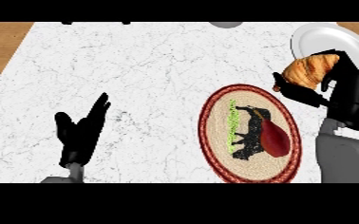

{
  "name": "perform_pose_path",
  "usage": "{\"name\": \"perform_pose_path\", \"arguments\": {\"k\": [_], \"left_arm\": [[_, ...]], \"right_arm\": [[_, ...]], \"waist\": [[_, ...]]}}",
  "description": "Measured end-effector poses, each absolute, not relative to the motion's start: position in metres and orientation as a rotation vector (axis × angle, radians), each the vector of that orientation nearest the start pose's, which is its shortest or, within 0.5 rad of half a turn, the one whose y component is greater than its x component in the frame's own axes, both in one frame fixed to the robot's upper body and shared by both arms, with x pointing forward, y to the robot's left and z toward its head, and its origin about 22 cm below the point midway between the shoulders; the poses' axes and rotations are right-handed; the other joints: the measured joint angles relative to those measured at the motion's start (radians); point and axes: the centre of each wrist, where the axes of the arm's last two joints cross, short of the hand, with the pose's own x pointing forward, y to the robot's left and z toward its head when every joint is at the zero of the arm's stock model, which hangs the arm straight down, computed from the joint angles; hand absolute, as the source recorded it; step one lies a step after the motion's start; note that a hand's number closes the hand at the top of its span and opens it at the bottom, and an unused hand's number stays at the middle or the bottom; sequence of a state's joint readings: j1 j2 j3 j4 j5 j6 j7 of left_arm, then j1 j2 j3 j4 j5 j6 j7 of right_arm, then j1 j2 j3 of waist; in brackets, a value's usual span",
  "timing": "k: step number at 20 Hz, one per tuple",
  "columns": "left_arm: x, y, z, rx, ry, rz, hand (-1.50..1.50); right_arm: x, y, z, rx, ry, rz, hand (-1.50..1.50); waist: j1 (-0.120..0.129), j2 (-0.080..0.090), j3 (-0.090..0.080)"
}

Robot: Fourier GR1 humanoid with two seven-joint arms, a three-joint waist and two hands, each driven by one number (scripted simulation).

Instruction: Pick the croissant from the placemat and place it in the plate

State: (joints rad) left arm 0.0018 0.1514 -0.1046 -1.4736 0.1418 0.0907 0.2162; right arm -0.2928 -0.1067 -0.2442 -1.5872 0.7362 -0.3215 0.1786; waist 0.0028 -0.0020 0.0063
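Observation:
My right hand [308,93] is shut on the golden-brown croissant [308,70], holding it above the counter between the placemat and the plate. The white plate [317,37] lies at the far right edge, and the croissant overlaps its near rim in the view. The round placemat [226,105], red-bordered with a black animal picture, lies below and to the left of the hand. My left hand [82,129] rests open at the lower left, fingers up.
A dark red oblong object [275,139] lies on the placemat's right side. A grey round item [226,23] peeks in at the counter's far edge. White marble counter [140,66] stretches across the middle; wood shows at the far corners.

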Motion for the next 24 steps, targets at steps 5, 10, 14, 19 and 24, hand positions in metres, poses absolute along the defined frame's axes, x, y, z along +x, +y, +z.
{"name": "perform_pose_path", "arguments": {"k": [5, 10, 14, 19, 24], "left_arm": [[0.242, 0.242, -0.018, 0.000, -1.243, -0.012, 0.00], [0.245, 0.234, -0.016, 0.005, -1.243, -0.022, 0.00], [0.247, 0.232, -0.017, -0.009, -1.257, -0.035, 0.00], [0.249, 0.229, -0.016, -0.019, -1.270, -0.053, 0.00], [0.251, 0.223, -0.013, -0.024, -1.284, -0.068, 0.00]], "right_arm": [[0.325, -0.334, 0.081, -1.156, -1.633, 0.017, 1.50], [0.347, -0.383, 0.076, -1.238, -1.619, -0.049, 1.50], [0.357, -0.419, 0.080, -1.273, -1.604, -0.081, 1.50], [0.357, -0.454, 0.085, -1.293, -1.602, -0.093, 1.50], [0.348, -0.479, 0.081, -1.281, -1.461, -0.053, -1.50]], "waist": [[0.010, 0.003, 0.000], [0.023, 0.009, 0.000], [0.038, 0.015, 0.002], [0.054, 0.022, 0.004], [0.071, 0.032, 0.004]]}}
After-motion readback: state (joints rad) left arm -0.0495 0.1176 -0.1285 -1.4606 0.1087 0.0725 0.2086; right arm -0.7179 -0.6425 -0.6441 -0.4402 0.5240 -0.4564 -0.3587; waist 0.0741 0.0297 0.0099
